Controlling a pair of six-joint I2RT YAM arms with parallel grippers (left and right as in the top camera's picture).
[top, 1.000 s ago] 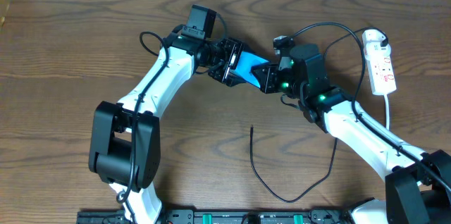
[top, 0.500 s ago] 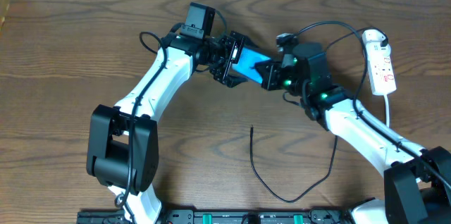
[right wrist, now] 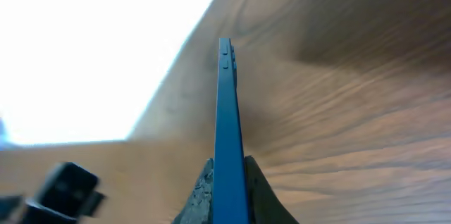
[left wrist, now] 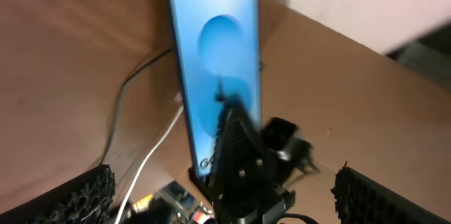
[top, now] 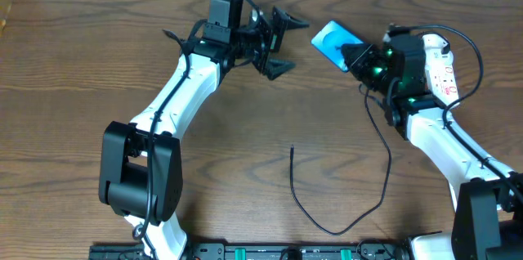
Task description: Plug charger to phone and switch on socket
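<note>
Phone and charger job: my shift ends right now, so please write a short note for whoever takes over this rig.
Left gripper: open, empty.
Right gripper: shut on the phone, clamped at one end.
Charger: loose on the table, its tip free, apart from both grippers.
Socket: far right, beside the right arm.
Done: phone is in hand.
Left to do: grasp the charger tip, plug it into the phone, switch on the socket.

The table [top: 82,129] is matt, grained brown wood. The phone [left wrist: 215,62] has a glossy glass screen; the socket [top: 448,80] at two o'clock is smooth white plastic; the charger [top: 292,170] cable looks matt black.
</note>
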